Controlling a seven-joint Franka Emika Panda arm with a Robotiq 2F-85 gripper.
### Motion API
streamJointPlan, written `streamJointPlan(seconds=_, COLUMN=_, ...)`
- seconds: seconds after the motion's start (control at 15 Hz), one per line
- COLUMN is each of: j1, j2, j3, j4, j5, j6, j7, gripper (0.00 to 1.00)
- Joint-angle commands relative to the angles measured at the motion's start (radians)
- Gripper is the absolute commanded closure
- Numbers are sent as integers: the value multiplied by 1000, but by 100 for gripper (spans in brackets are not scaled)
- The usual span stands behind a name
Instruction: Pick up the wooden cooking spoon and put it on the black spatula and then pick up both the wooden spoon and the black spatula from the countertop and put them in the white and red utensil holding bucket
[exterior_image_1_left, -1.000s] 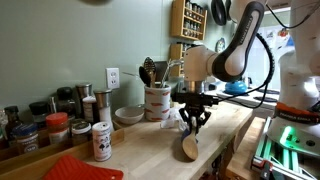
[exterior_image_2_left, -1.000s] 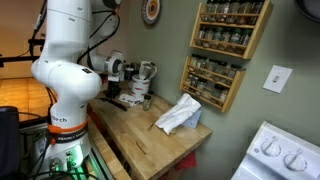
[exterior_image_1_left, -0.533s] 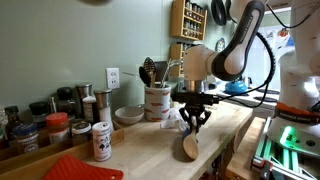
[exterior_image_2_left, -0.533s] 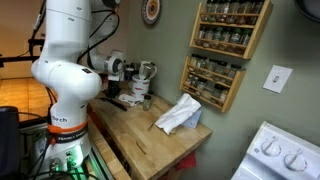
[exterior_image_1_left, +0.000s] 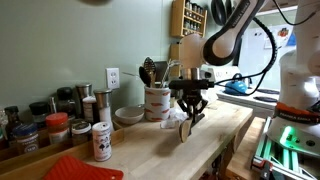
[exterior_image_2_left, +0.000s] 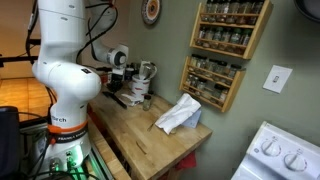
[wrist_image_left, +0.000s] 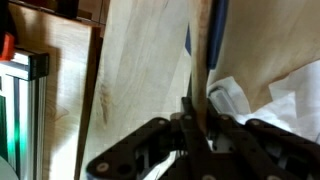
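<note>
Clamped on the wooden spoon (exterior_image_1_left: 186, 127) at frame centre, the gripper (exterior_image_1_left: 190, 115) holds it clear of the table (exterior_image_1_left: 150, 152), and the next move is probably leftward to the bucket (exterior_image_1_left: 157, 103).

Nothing on the jars or the bucket can be read from where I stand. The jars in the wall spice rack (exterior_image_2_left: 225, 48) carry labels, but the print is far too small to make out. The same goes for the spice jars on the bench (exterior_image_1_left: 150, 152), among them a white shaker (exterior_image_1_left: 101, 141) with a label on its front. The white utensil bucket (exterior_image_1_left: 157, 101) has markings on its side, but I cannot tell whether they are lettering or pattern.
</note>
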Motion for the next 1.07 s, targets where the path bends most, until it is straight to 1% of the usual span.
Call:
streamJointPlan(seconds=0.0, j1=-20, j2=-6, j3=-1, j4=36, j5=52, j6=-63, j7=-44, gripper=97)
streamJointPlan(seconds=0.13, j1=-28, j2=-22, j3=-3, j4=39, j5=82, j6=-67, j7=-58, gripper=97)
streamJointPlan(seconds=0.33, j1=-37, j2=-65, j3=-6, j4=43, j5=186, j6=-61, j7=-104, gripper=97)
streamJointPlan(seconds=0.4, j1=-38, j2=-81, j3=-6, j4=48, j5=241, j6=-53, j7=-135, gripper=97)
streamJointPlan(seconds=0.47, j1=-39, j2=-95, j3=-6, j4=54, j5=247, j6=-53, j7=-127, gripper=97)
streamJointPlan(seconds=0.53, j1=-40, j2=-42, j3=-2, j4=56, j5=192, j6=-37, j7=-102, gripper=86)
streamJointPlan(seconds=0.73, j1=-42, j2=-74, j3=-2, j4=64, j5=217, j6=-38, j7=-105, gripper=86)
streamJointPlan(seconds=0.8, j1=-42, j2=-76, j3=-2, j4=64, j5=218, j6=-38, j7=-105, gripper=97)
streamJointPlan(seconds=1.0, j1=-49, j2=-119, j3=-19, j4=65, j5=288, j6=-23, j7=-149, gripper=97)
